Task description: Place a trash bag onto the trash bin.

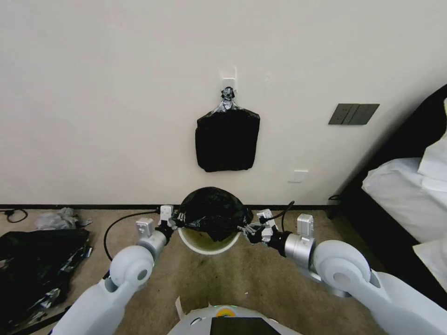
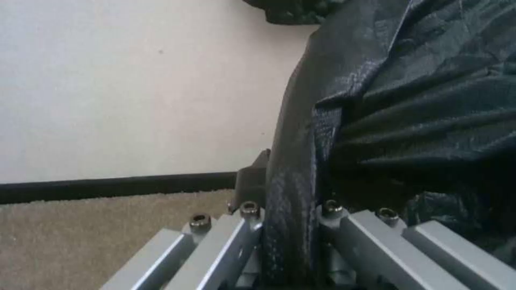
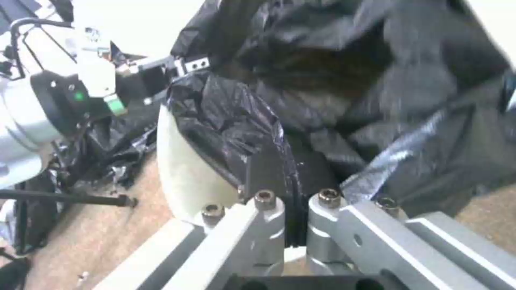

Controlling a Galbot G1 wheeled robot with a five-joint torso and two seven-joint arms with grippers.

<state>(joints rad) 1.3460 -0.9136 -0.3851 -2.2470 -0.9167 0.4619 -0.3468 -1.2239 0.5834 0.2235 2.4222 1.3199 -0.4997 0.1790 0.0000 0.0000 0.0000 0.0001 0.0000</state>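
Trash bag [image 1: 213,210] over trash bin [image 1: 205,245], edges pinched by left hand [image 1: 176,220] and right hand [image 1: 247,229].

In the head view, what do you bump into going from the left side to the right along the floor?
Big black heap → left gripper → trash bag over the trash bin → right gripper → white bed.

No readable text, label, brand, number or sign appears on anything here.
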